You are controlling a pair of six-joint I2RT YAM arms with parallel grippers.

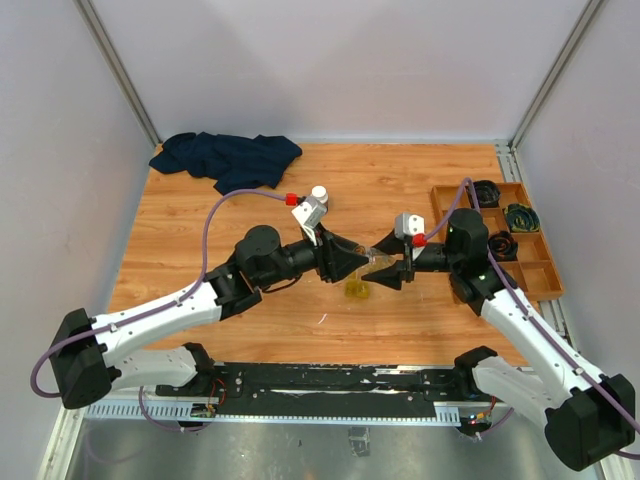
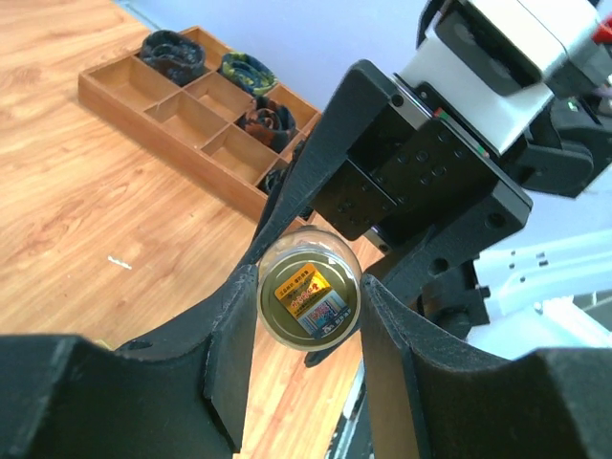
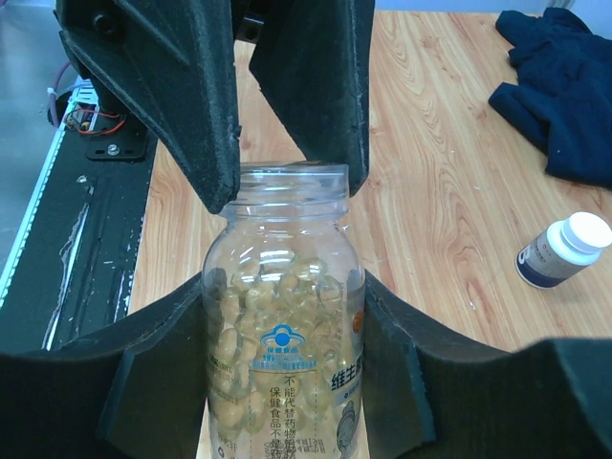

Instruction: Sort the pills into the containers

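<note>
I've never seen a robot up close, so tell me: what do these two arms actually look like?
The left arm and right arm match: white shell links between bulky black joints, ending in matte black, wedge-shaped jaws. A purple cable loops along each, ending in a red plug at a pale grey wrist camera.

Robot lab cell: white walls (image 1: 330, 60), aluminium frame (image 1: 118, 75), wooden tabletop (image 1: 400, 190).
</note>
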